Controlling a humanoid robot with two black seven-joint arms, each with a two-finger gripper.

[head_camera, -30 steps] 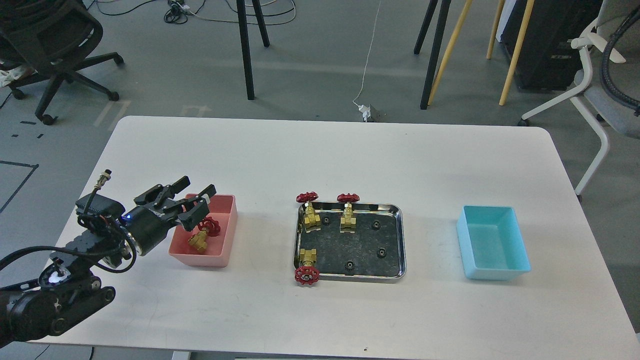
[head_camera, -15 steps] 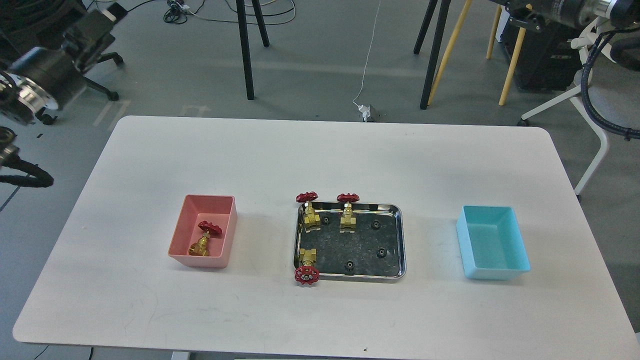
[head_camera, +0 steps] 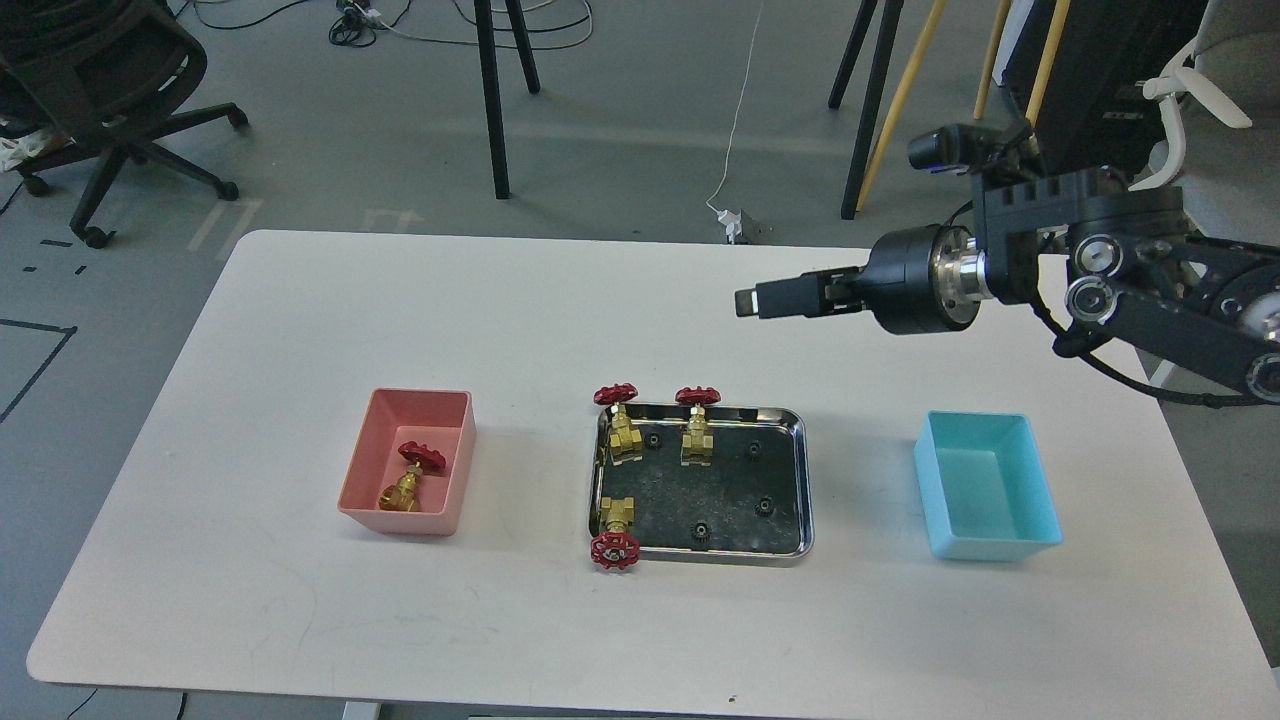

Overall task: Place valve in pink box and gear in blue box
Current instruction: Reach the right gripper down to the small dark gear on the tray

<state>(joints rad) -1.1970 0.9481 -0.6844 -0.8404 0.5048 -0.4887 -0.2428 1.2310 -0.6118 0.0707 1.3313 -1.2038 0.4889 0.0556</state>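
Observation:
One valve (head_camera: 410, 478) lies in the pink box (head_camera: 440, 415) at the left of the table. Three more valves are in the steel tray (head_camera: 680, 490) at the centre: two at its far edge (head_camera: 615, 418) (head_camera: 697, 422) and one at its near left corner (head_camera: 613, 532). Several black gears lie in the tray, such as one gear (head_camera: 753, 449) at the back right and another (head_camera: 701, 527) near the front. The blue box (head_camera: 985, 490) at the right is empty. My right gripper (head_camera: 745, 299) points left, high above the table beyond the tray; its fingers cannot be told apart. My left gripper is out of view.
The white table (head_camera: 640, 320) carries only the two boxes and the tray. My right arm (head_camera: 1100, 275) spans the far right above the blue box. Chairs and stand legs are on the floor behind the table.
The left arm let the valve go into the pink box, rose and left the view. The right arm has come in from the upper right, its gripper reaching left over the table.

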